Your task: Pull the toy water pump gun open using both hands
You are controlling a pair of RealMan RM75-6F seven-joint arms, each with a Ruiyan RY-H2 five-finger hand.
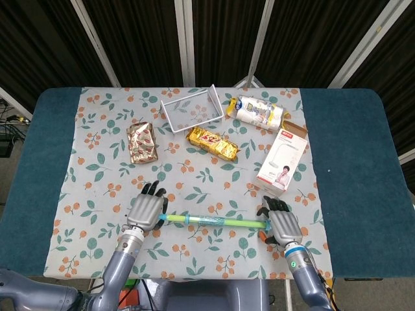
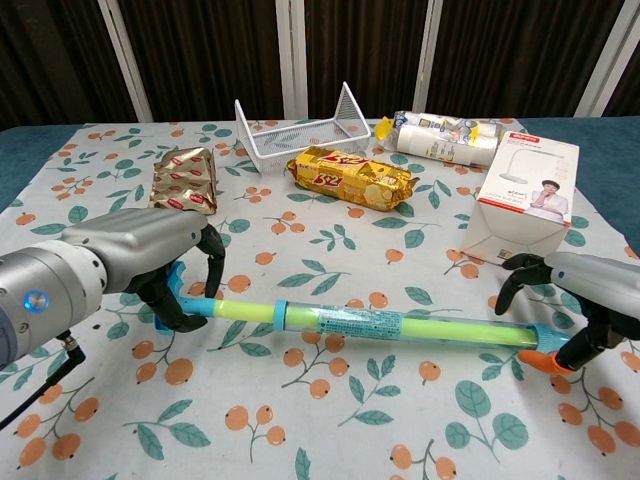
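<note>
The toy water pump gun [image 1: 211, 220] [image 2: 380, 324] is a long green tube with blue collars, lying across the near part of the floral cloth. My left hand [image 1: 145, 210] [image 2: 150, 262] grips its blue handle end, with fingers curled around it. My right hand [image 1: 280, 226] [image 2: 585, 295] is open around the other end, fingers arched over the blue collar. The tube looks slightly lifted at the left end in the chest view.
Behind the pump lie a gold snack packet [image 1: 142, 142], a yellow biscuit pack [image 1: 213, 144], a white wire rack [image 1: 192, 107], a wrapped roll [image 1: 259, 113] and a white lamp box [image 1: 283, 158]. Blue table edges [image 1: 363, 168] flank the cloth.
</note>
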